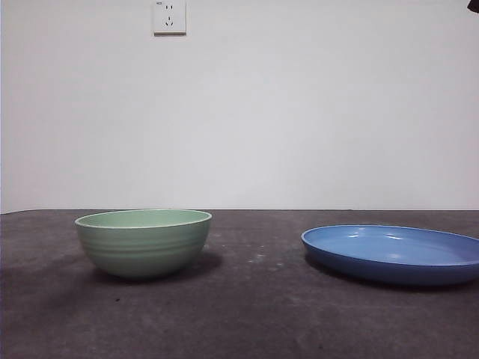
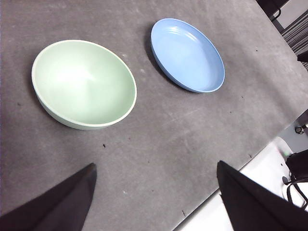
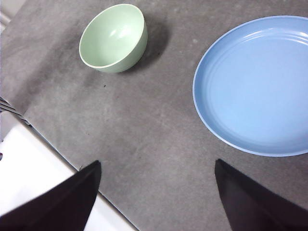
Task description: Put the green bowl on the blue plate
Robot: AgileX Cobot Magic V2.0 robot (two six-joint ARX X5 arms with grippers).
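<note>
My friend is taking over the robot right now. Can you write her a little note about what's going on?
Left gripper: open, empty, above the table edge, nearer the green bowl.
Right gripper: open, empty, nearer the blue plate.
Bowl and plate both sit on the dark table, apart with a gap between them. Both are empty.
Done: nothing yet; the bowl is untouched.
Left: grasp the bowl, lift it, set it on the plate.

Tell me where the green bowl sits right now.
In the front view the green bowl stands upright on the dark table, left of centre, apart from the blue plate on the right and below the wall socket.
</note>
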